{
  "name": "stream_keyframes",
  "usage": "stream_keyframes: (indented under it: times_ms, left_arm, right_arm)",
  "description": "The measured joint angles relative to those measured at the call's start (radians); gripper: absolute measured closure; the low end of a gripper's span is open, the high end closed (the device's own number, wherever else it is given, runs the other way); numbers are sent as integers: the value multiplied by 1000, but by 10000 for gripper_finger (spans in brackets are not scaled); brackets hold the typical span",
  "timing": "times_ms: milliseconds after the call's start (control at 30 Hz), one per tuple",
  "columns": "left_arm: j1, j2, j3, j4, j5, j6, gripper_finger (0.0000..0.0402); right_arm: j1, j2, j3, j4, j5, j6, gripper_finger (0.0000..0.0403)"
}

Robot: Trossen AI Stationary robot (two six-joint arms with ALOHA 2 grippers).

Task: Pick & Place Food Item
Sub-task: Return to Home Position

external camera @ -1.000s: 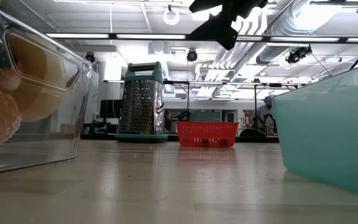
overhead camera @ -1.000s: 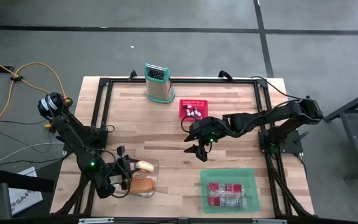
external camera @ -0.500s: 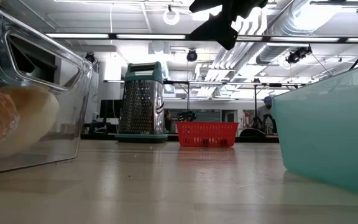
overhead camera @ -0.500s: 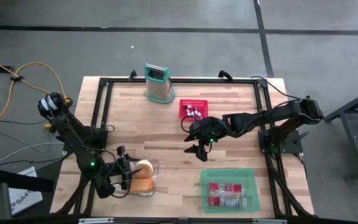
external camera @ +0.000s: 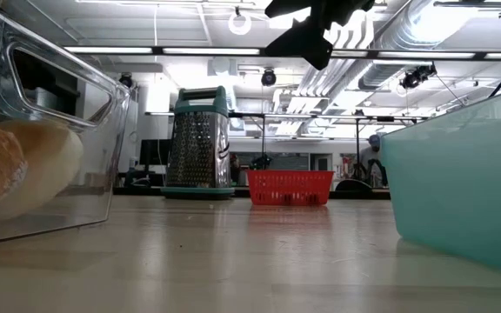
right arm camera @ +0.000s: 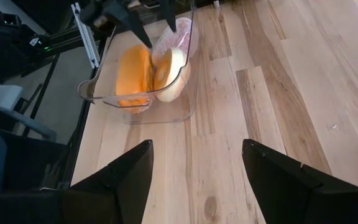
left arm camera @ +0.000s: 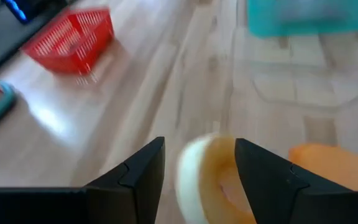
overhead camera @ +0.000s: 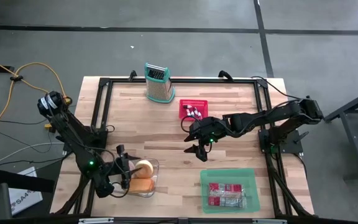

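Note:
A clear plastic container (overhead camera: 149, 186) stands at the table's near left. In it, a pale bagel (right arm camera: 170, 70) stands on edge and leans against an orange-brown bun (right arm camera: 132, 74). My left gripper (left arm camera: 199, 142) hangs open just above the container, one finger on each side of the bagel's top (left arm camera: 213, 171); I see no touch. My right gripper (overhead camera: 197, 151) hovers open above the middle of the table with nothing between its fingers (right arm camera: 126, 177).
A metal grater (overhead camera: 158, 82) stands at the far edge, and a small red basket (overhead camera: 193, 109) is to its right. A teal bin (overhead camera: 229, 190) with red packets sits at the near right. Bare wood lies between the container and the bin.
The pale bagel has dropped from high in the container to its floor and now leans against the orange-brown bun. My left gripper has let go of it and stays above it. My right arm has kept still.

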Motion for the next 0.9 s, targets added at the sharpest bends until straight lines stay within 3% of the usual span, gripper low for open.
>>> stream_keyframes:
  times_ms: [233, 533, 900]
  left_arm:
    - [5, -154, 0, 31, -60, 202, 215]
    - [69, -336, 0, 158, -4, 556, 215]
    - [115, -355, 0, 181, 37, 629, 215]
  right_arm:
    - [0, 0, 0, 0, 0, 0, 167]
    - [0, 0, 0, 0, 0, 0, 167]
    - [0, 0, 0, 0, 0, 0, 167]
